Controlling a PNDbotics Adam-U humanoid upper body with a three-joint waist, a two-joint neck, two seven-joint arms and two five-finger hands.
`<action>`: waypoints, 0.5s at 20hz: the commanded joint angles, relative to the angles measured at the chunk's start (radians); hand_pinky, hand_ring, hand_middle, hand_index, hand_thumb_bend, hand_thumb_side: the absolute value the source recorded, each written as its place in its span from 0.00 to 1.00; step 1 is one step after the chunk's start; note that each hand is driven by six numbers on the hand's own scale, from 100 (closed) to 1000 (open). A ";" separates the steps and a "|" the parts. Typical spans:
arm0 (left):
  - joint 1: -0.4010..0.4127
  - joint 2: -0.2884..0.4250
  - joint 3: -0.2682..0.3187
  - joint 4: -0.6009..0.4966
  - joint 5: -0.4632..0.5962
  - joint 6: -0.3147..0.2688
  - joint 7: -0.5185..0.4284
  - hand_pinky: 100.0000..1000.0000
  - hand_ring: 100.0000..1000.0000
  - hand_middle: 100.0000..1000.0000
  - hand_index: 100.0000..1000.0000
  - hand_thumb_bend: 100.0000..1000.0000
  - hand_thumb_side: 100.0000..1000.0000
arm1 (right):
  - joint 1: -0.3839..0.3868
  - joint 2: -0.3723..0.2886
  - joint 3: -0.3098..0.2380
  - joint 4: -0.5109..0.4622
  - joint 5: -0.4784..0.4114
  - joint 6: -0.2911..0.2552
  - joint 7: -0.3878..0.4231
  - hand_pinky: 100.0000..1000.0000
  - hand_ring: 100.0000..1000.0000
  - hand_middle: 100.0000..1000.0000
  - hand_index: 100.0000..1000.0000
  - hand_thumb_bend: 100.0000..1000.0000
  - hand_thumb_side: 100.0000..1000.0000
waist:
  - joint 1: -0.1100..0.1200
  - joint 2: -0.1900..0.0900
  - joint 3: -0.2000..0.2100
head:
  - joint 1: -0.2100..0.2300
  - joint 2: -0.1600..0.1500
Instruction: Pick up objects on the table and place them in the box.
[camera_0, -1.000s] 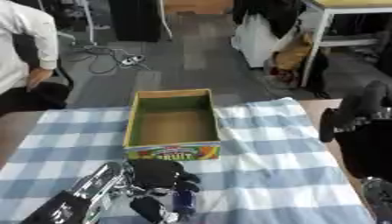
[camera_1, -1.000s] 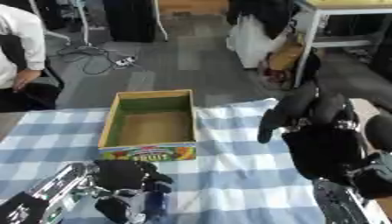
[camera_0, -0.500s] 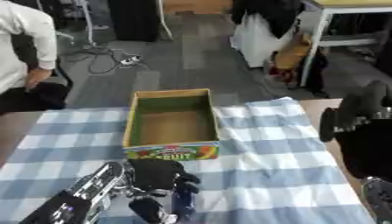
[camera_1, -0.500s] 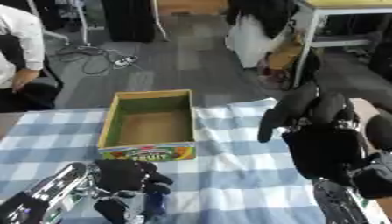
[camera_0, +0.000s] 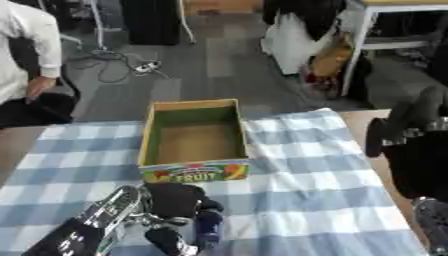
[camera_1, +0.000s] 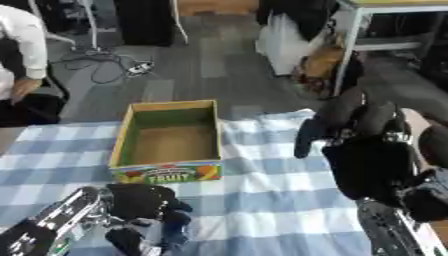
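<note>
**Left hand on an object, box yet to be filled**

Seemingly only the first step is in hand; the box (camera_0: 194, 141) shows a bare brown floor with nothing in it, so every placement is yet to be made, as far as the views show.

Low at the near edge, the left hand (camera_0: 175, 199) has its fingers (camera_0: 208, 231) open round a dark bluish object (camera_0: 206, 234); the object sits beneath and between the fingers, just above the checked cloth (camera_0: 306, 185) on the counter; whether it is lifted clear or touching cannot be told. Its shape is hidden by the fingers; only a dark blue upright sliver shows.

Beyond the fingertips, just ahead of the knuckles, stands the box, open-topped, green inside its walls, a bright fruit label on its near face.

The right hand (camera_1: 367, 150) hangs at the right side, well apart from the box, fingers (camera_1: 308, 135) relaxed and drooping, holding nothing.
</note>
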 joint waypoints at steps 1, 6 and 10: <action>-0.011 0.003 0.008 -0.001 -0.021 -0.054 -0.034 0.96 0.90 1.00 1.00 1.00 0.90 | -0.022 -0.014 -0.002 -0.011 -0.006 -0.285 0.291 0.49 0.62 0.64 0.67 0.00 0.78 | 0.000 -0.012 -0.004 | 0.013 0.003; -0.009 0.001 0.010 0.009 -0.052 -0.060 -0.021 0.96 0.90 1.00 1.00 1.00 0.84 | -0.031 -0.011 0.001 -0.011 -0.011 -0.279 0.291 0.49 0.62 0.64 0.67 0.00 0.78 | 0.003 -0.010 -0.012 | 0.019 0.005; -0.006 0.005 0.012 0.017 -0.075 -0.057 -0.015 0.93 0.90 1.00 1.00 0.96 0.69 | -0.035 -0.011 0.001 -0.011 -0.015 -0.275 0.291 0.49 0.61 0.64 0.67 0.00 0.78 | 0.005 -0.010 -0.015 | 0.021 0.007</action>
